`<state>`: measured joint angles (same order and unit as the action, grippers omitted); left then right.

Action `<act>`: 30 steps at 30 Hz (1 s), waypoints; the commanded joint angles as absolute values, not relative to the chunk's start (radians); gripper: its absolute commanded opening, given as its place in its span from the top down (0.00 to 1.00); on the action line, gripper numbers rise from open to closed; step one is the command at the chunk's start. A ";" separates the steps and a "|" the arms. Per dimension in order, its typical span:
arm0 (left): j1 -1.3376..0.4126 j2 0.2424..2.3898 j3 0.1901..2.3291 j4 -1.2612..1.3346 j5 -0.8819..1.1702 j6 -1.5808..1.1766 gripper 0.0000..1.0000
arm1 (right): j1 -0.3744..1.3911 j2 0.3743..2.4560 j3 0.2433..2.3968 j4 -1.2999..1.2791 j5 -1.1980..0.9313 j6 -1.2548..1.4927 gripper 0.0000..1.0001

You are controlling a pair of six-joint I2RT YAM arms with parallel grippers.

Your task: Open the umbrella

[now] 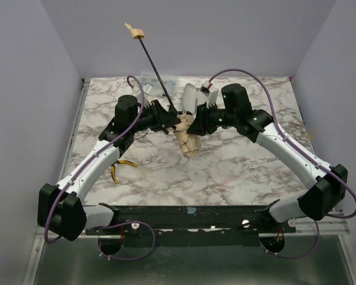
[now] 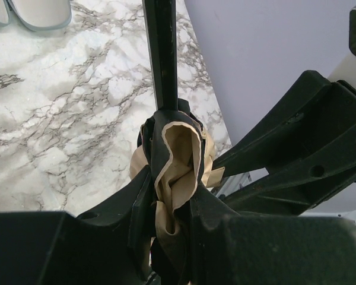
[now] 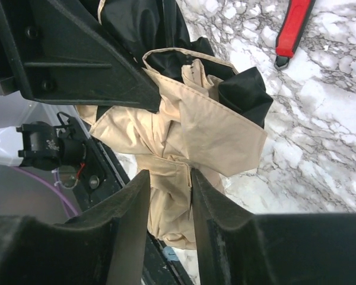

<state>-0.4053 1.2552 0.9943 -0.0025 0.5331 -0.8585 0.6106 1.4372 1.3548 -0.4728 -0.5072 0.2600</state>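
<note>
The umbrella is folded, and its tan canopy (image 1: 188, 141) hangs bunched over the table's middle. Its thin black shaft (image 1: 156, 70) is drawn out and slants up and back to the beige knob handle (image 1: 136, 33). My left gripper (image 1: 172, 120) is shut on the canopy's top where the shaft enters; the left wrist view shows tan fabric (image 2: 177, 155) pinched between its jaws (image 2: 169, 199) and the shaft (image 2: 161, 53) rising above. My right gripper (image 1: 194, 124) is shut on the canopy bundle (image 3: 193, 127) from the right, jaws (image 3: 169, 185) pressing the fabric. A pale mint sleeve (image 1: 191, 95) stands behind.
Yellow-handled pliers (image 1: 122, 168) lie under my left arm. A red-handled screwdriver (image 3: 293, 27) lies on the marble beyond the canopy. Pale objects (image 2: 40, 14) sit at the table's back. A clear plastic item (image 1: 152, 81) lies near the back edge. Walls close in on three sides.
</note>
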 commanded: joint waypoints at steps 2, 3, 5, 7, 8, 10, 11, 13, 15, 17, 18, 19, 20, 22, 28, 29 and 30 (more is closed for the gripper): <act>-0.405 1.219 1.034 0.141 0.569 -0.905 1.00 | 0.621 1.438 1.328 -0.504 -0.469 0.234 0.69; -0.405 1.216 1.033 0.140 0.569 -0.905 1.00 | 0.621 1.439 1.328 -0.502 -0.479 0.236 0.74; -0.405 1.213 1.029 0.135 0.563 -0.907 1.00 | 0.620 1.445 1.333 -0.498 -0.512 0.228 0.93; -0.405 1.218 1.030 0.121 0.551 -0.909 1.00 | 0.621 1.449 1.347 -0.494 -0.544 0.223 0.99; -0.405 1.220 1.030 0.119 0.546 -0.910 1.00 | 0.620 1.455 1.358 -0.494 -0.571 0.217 0.99; -0.405 1.227 1.034 0.110 0.534 -0.910 1.00 | 0.620 1.460 1.386 -0.483 -0.672 0.217 0.99; -0.405 1.231 1.039 0.094 0.521 -0.909 1.00 | 0.622 1.461 1.397 -0.469 -0.723 0.229 0.99; -0.405 1.242 1.046 0.068 0.498 -0.906 1.00 | 0.627 1.461 1.411 -0.425 -0.803 0.264 0.99; -0.404 1.252 1.053 0.051 0.483 -0.905 1.00 | 0.639 1.464 1.422 -0.384 -0.863 0.295 0.99; -0.405 1.263 1.059 0.044 0.480 -0.907 1.00 | 0.655 1.470 1.439 -0.368 -0.892 0.304 0.99; -0.405 1.268 1.064 0.042 0.479 -0.909 1.00 | 0.666 1.475 1.445 -0.368 -0.898 0.302 0.99; -0.405 1.272 1.070 0.038 0.476 -0.909 1.00 | 0.674 1.479 1.449 -0.367 -0.902 0.299 0.99; -0.405 1.277 1.074 0.036 0.476 -0.910 1.00 | 0.678 1.484 1.451 -0.364 -0.906 0.300 0.99; -0.405 1.284 1.081 0.039 0.478 -0.910 1.00 | 0.683 1.492 1.451 -0.352 -0.909 0.309 0.99; -0.405 1.264 1.067 0.083 0.515 -0.886 1.00 | 0.684 1.480 1.467 -0.388 -0.850 0.261 0.72; -0.404 1.257 1.062 0.097 0.530 -0.871 1.00 | 0.683 1.469 1.472 -0.411 -0.819 0.248 0.59; -0.403 1.248 1.060 0.103 0.537 -0.857 1.00 | 0.680 1.457 1.478 -0.426 -0.781 0.238 0.48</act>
